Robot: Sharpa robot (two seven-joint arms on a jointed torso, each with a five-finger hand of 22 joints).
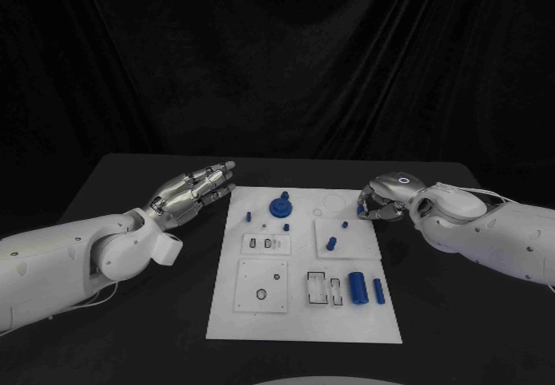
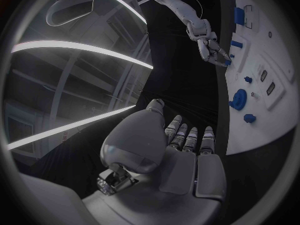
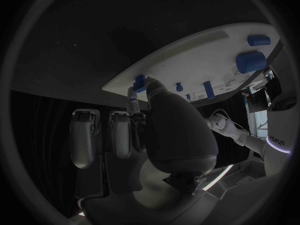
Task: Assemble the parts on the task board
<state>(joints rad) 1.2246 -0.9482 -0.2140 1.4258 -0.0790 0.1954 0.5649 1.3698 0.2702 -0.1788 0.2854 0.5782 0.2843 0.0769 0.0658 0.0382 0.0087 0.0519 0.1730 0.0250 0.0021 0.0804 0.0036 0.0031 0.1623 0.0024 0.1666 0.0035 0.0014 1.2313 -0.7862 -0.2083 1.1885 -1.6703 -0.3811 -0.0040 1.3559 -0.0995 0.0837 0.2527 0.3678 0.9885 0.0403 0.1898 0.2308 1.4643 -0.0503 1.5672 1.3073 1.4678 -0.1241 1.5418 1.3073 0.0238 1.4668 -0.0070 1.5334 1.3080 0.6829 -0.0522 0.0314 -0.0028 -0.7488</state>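
Head view: a small blue peg [image 1: 347, 224] is pinched at the white task board's [image 1: 303, 321] right edge by the right hand [image 1: 382, 202]; the left hand [image 1: 192, 191], flat and empty, is farther off.

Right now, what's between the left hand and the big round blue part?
Bare black table, then bare white board with one small blue part, between left hand and round part, in the head view.

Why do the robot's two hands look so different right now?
The left hand hovers flat with fingers stretched out, off the task board's left edge; the right hand is curled in at the board's right edge. The left hand holds nothing; the right hand pinches a small blue part at the edge. Both are silver and sit near the board's far end.
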